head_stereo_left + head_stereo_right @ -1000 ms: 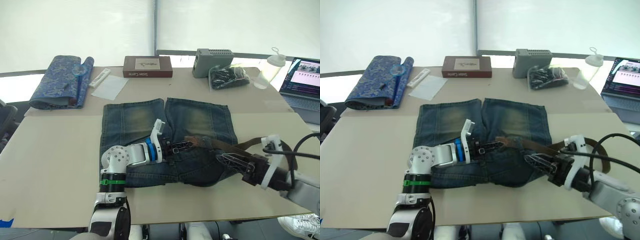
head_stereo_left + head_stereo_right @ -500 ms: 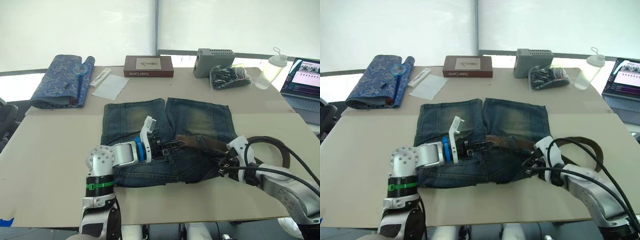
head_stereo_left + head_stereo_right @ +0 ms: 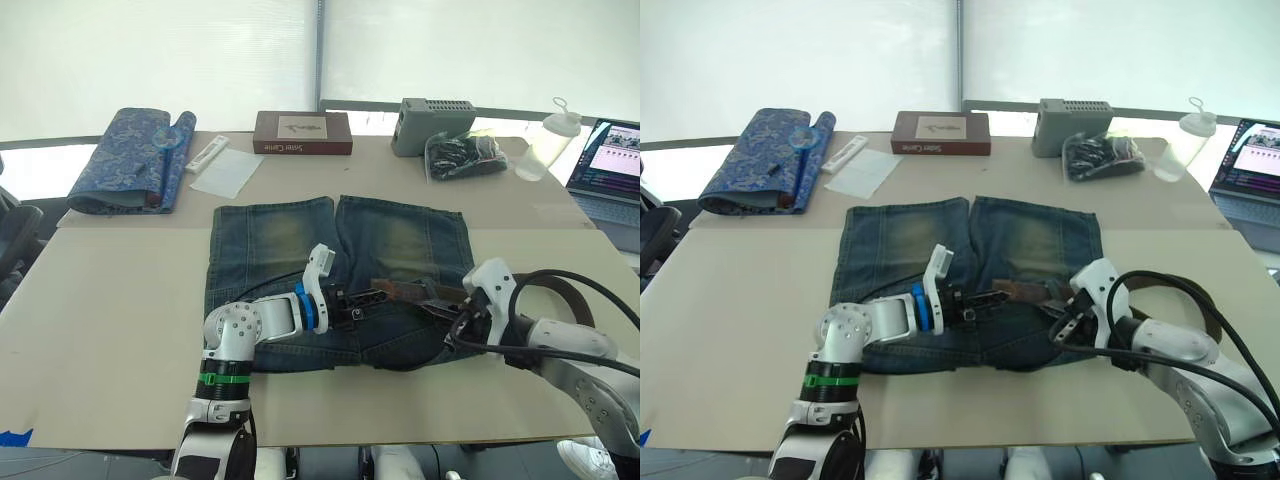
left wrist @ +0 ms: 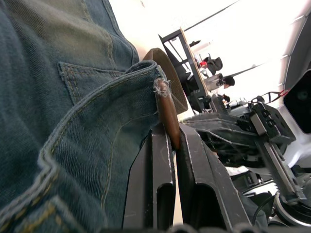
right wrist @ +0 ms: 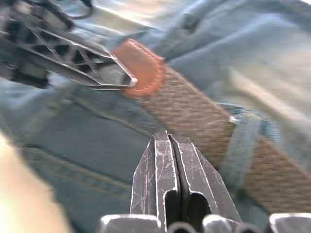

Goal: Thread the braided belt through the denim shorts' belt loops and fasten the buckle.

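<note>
The denim shorts (image 3: 290,235) lie flat on the table with the waistband toward me. The braided belt (image 3: 415,291) runs along the waistband and curves off the shorts to the right (image 3: 572,292). It passes under a belt loop (image 5: 241,141). My left gripper (image 3: 374,297) lies on the waistband, shut on the belt's smooth brown leather tip (image 4: 166,114). My right gripper (image 3: 448,318) hovers shut just above the belt, a little right of the tip, with nothing between its fingers. The buckle is hidden.
At the table's back stand a folded blue patterned cloth (image 3: 130,160), a white sheet (image 3: 227,172), a brown box (image 3: 302,132), a grey box (image 3: 432,112), a black bag (image 3: 462,155) and a bottle (image 3: 548,140). A laptop (image 3: 610,165) sits far right.
My right arm has swung in from the lower right, and its gripper now sits over the belt on the waistband. The left gripper stays at the belt tip.
</note>
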Controlling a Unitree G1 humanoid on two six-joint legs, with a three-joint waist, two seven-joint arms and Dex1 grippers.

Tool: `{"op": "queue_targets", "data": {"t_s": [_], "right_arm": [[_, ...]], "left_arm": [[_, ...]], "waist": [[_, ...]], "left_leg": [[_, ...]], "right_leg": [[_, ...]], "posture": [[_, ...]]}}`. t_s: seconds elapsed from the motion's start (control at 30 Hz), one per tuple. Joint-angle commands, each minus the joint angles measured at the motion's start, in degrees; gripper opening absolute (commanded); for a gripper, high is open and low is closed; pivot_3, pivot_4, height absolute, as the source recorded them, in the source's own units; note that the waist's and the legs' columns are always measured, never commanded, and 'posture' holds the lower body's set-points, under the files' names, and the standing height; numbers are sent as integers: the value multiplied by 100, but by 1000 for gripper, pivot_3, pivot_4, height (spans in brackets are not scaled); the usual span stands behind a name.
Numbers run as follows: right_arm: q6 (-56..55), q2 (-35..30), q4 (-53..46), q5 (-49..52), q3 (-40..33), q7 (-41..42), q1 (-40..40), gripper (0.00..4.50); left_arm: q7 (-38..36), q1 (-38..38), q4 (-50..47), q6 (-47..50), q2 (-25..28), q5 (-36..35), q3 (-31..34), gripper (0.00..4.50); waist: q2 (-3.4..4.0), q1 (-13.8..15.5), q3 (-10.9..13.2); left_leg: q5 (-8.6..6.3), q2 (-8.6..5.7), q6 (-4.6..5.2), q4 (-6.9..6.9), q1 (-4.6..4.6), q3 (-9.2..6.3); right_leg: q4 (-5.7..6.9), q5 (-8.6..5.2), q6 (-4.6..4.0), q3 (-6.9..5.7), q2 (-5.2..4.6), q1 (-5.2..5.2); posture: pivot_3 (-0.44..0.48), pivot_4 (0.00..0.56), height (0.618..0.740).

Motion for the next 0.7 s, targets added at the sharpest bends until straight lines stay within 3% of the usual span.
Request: {"op": "queue_targets", "data": {"t_s": [0.03,0.3,0.43,0.6,0.7], "right_arm": [[-234,-91,529,-861,432,-256,-114,19],[-198,-65,919,-1346,591,-152,-7,19],[-131,-1,989,-1339,537,-90,-10,19],[-87,-24,1142,-1359,515,13,-51,19],[-74,-25,1180,-1338,481,70,-50,19]], "left_arm": [[-3,-63,-195,13,30,-100,62,0],[387,139,-760,601,422,-671,744,0],[577,400,-1183,1133,852,-1365,1312,0],[1010,802,-1470,1527,1588,-2726,2023,0],[1299,1170,-1430,1381,2177,-3789,2076,0]], "waist": [[0,0,0],[0,-13,0],[0,-51,0],[0,-61,0],[0,-84,0]], "left_leg": [[0,0,0,0,0,1],[-1,3,1,21,-3,-3],[-4,6,3,26,-3,-5],[-4,5,3,27,0,-11],[-6,6,3,25,5,-11]], "right_leg": [[0,0,0,0,0,0],[6,1,1,-1,1,5],[6,1,1,-2,1,7],[2,1,1,-4,1,3],[1,0,1,-3,0,0]], "posture": [[0,150,709],[0,150,709],[0,150,709],[0,150,709],[0,150,709]]}}
